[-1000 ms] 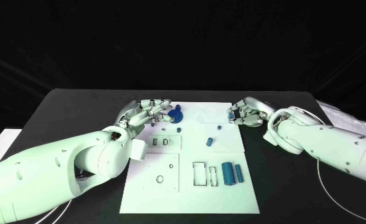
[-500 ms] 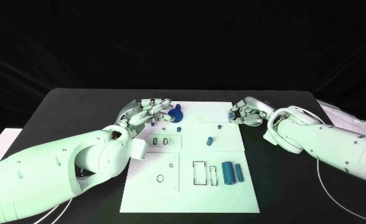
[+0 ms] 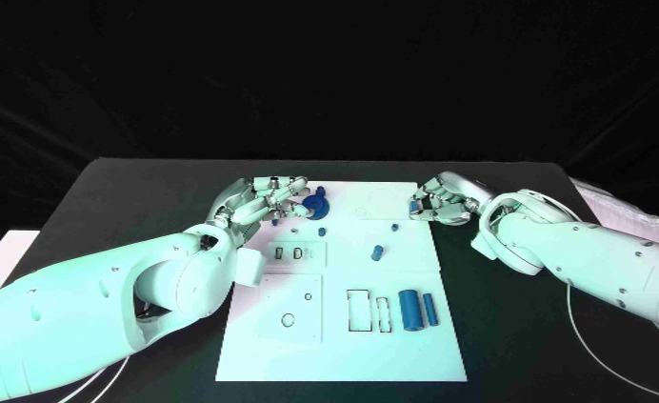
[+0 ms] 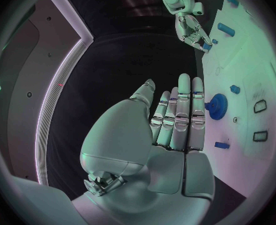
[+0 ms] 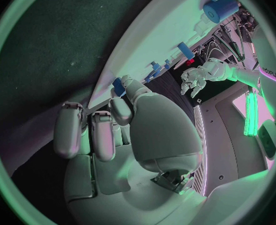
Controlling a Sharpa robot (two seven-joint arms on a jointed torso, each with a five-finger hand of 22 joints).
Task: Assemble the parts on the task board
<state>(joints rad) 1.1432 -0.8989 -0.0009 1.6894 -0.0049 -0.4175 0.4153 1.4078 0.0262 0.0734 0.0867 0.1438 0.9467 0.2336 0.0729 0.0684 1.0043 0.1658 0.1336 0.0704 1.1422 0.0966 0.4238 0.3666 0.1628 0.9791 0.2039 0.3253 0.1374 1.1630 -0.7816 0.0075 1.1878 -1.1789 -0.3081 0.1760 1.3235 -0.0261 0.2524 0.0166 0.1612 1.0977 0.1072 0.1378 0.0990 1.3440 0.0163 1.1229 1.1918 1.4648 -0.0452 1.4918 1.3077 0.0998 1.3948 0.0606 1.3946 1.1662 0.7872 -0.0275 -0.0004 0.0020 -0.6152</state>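
We judge the job barely begun — on the task board [image 3: 398, 346] two blue cylinders [image 3: 417, 310] lie loose beside the outlined slots [image 3: 369, 312], and a small blue peg [image 3: 376, 252] lies loose mid-board. The blue gear [image 3: 317, 205] sits at the board's far end, just beside our left hand [image 3: 272, 197], its fingers straight and apart, holding nothing. At the board's far right edge our right hand [image 3: 442, 199] pinches a small blue part [image 5: 120, 85]. Nothing blocks the slots.

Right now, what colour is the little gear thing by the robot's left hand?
Blue. The gear on the white task board shows best in the left wrist view, beside the left hand.
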